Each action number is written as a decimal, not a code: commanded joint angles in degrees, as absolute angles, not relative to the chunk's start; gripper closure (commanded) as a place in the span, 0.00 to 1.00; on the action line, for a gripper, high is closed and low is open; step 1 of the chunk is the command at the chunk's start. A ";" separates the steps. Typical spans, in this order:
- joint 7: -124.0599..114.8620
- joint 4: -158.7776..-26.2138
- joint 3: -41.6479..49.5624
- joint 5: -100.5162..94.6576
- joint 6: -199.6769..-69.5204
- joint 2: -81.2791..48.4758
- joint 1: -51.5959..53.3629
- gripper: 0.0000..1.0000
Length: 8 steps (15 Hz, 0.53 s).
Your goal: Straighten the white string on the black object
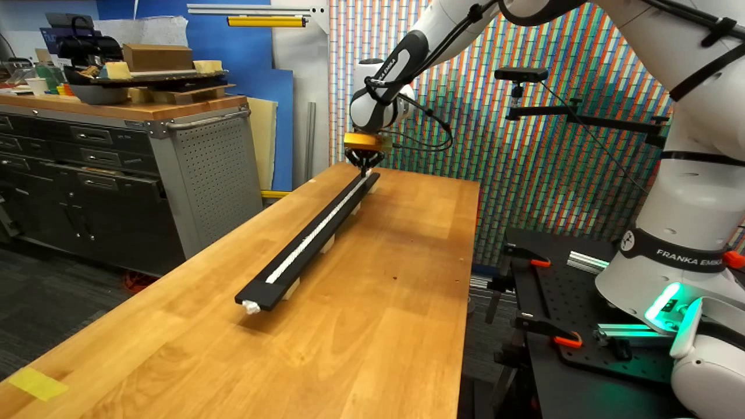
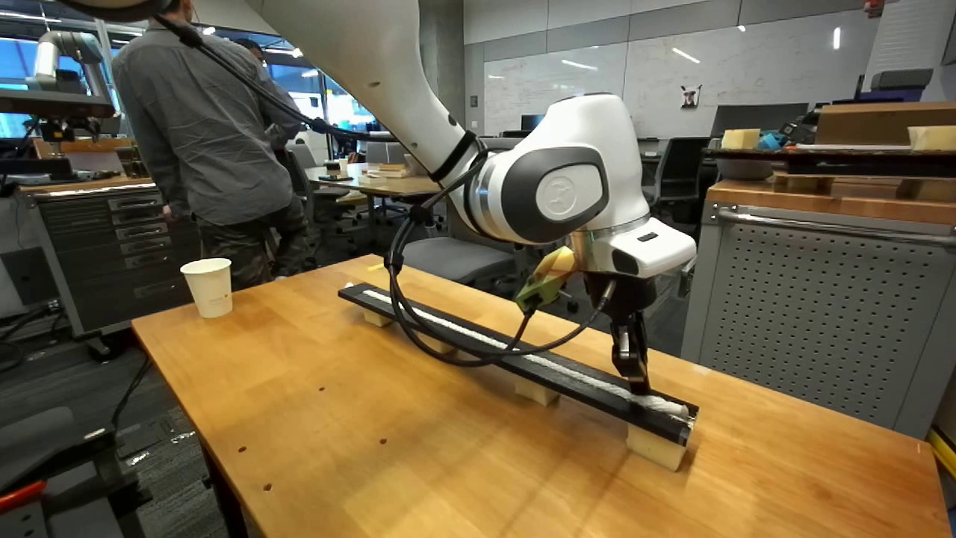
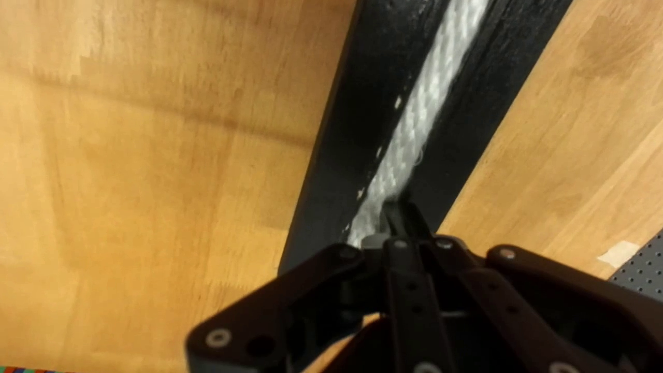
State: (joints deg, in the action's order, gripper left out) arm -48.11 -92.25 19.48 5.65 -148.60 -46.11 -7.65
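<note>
The white string (image 1: 317,230) lies lengthwise along the long black bar (image 1: 311,251), close to straight in both exterior views. The string (image 2: 553,364) and bar (image 2: 665,432) run along the table. My gripper (image 2: 638,388) points down at the string near one end of the bar; it is at the far end in an exterior view (image 1: 364,173). In the wrist view the fingertips (image 3: 398,207) are together against the right side of the string (image 3: 414,124), which passes left of them on the bar (image 3: 362,103). The string's end beyond the fingers is hidden there.
Pale blocks (image 2: 657,448) hold the bar above the wooden table (image 2: 336,426). A white bit (image 1: 251,306) sticks out at the bar's near end. A paper cup (image 2: 209,288) stands near the table's edge. Yellow tape (image 1: 38,384) marks a corner. A grey cabinet (image 1: 209,169) stands beside the table.
</note>
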 commanded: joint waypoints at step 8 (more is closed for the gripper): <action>-48.77 -93.15 19.50 6.12 -148.78 -44.95 -8.25 1.00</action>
